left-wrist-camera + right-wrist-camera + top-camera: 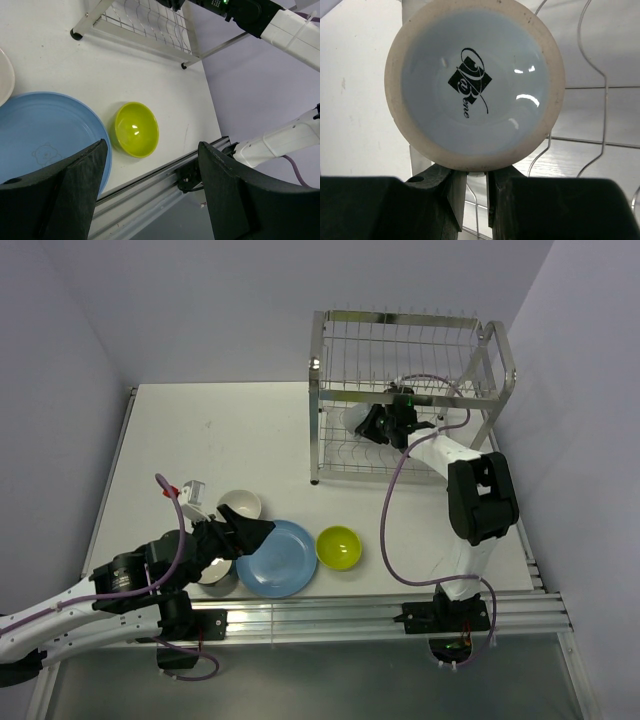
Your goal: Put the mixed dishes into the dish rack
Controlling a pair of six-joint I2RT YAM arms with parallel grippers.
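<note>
blue-grey mug was pinched by the right gripper inside the dish rack's lower tier. blue plate, lime-green bowl, cream bowl, dark bowl were left out; left gripper was spread wide, empty.

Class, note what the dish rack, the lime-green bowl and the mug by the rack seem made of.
Dish rack: metal wire and tube, bright chrome-like shine. Lime-green bowl: glossy, sharp highlights; glazed ceramic or hard plastic, unclear. Mug: likely glazed ceramic; shiny pale base, matt cream foot ring.
</note>
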